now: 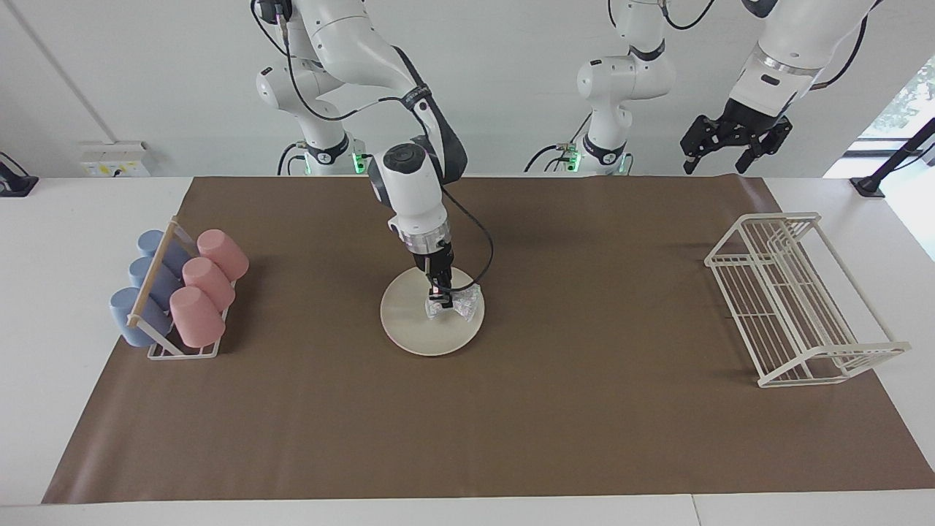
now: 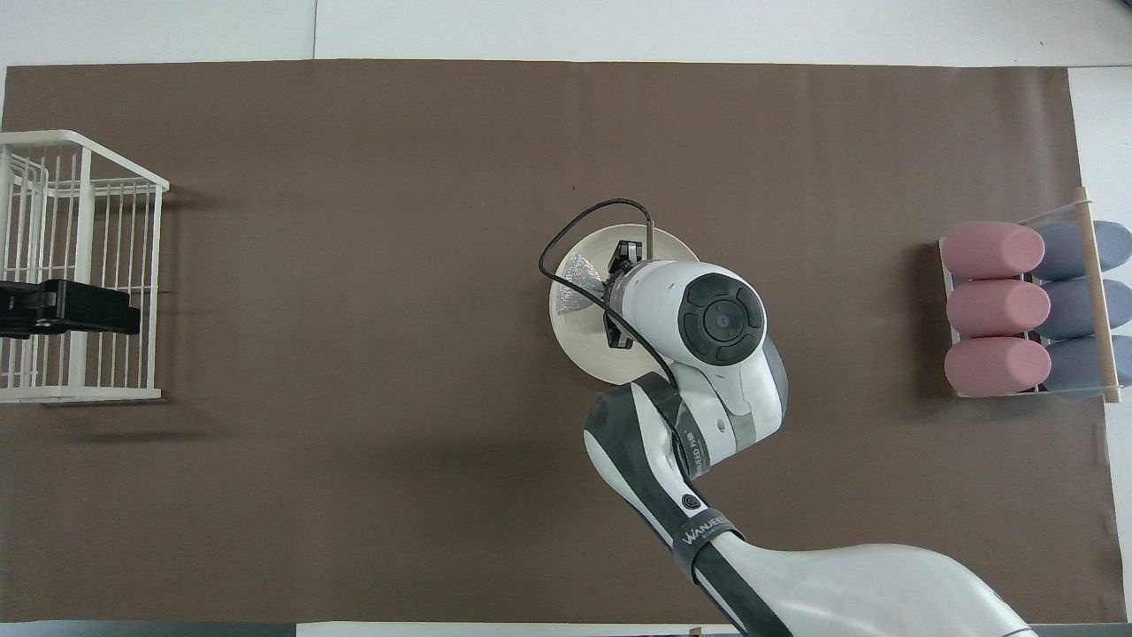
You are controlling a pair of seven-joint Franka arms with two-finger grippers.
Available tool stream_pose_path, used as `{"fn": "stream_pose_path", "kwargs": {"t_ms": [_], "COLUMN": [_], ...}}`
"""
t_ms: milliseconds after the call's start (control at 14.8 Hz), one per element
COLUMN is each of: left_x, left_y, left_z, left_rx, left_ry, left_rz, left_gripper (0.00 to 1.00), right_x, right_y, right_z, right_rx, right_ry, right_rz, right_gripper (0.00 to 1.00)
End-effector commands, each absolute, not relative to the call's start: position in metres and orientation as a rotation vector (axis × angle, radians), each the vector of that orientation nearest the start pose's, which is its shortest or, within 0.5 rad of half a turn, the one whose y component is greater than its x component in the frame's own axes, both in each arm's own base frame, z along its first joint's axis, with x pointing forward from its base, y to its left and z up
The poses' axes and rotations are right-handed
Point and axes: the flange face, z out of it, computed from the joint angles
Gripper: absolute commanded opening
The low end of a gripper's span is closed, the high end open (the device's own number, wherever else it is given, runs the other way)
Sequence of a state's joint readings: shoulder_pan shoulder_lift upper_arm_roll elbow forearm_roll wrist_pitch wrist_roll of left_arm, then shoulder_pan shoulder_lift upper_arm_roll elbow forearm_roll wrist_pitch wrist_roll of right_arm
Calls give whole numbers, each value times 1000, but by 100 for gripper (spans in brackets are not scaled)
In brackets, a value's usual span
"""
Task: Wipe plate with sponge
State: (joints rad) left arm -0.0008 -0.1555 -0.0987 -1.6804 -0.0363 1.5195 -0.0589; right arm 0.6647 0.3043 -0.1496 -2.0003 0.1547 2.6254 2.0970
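Brown matting [image 1: 511, 438] covers the desk. At its middle sits the plate [image 1: 416, 329], with the sponge [image 1: 454, 303] resting on it, pinched at its middle by the right tool [image 1: 438, 292]. Raised over the white wire rack [image 1: 796, 307], the left tool [image 1: 734, 139] waits, fingers spread.

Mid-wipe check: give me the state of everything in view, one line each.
plate: flat on the brown mat, mid-table.
sponge: on the plate, pinched at its middle.
right hand: shut on the sponge, down at the plate.
left hand: open, raised, waiting.
wire rack: nothing in it.
cups: lying in their holder.
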Motion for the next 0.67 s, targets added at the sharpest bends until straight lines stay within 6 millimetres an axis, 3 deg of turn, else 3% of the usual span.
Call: {"fn": "stream_pose_path", "kwargs": {"t_ms": [0, 270, 405, 607], "left_x": [492, 492, 492, 492], "left_y": [-59, -59, -59, -58], "left_z": [655, 655, 653, 654], "left_rx": [-3173, -3173, -3172, -3173], "left_ry": [43, 43, 46, 41], "left_rz": [-2, 3, 10, 6], "left_gripper": [100, 100, 100, 100], "right_x": [548, 547, 545, 534], "right_y": [315, 318, 320, 328], "right_z": [336, 318, 318, 309], "right_rx": [-1816, -1839, -1848, -1894], "right_ry": [2111, 2121, 2124, 2122], "right_rz": [-53, -51, -46, -35], "right_gripper": [0, 0, 0, 0]}}
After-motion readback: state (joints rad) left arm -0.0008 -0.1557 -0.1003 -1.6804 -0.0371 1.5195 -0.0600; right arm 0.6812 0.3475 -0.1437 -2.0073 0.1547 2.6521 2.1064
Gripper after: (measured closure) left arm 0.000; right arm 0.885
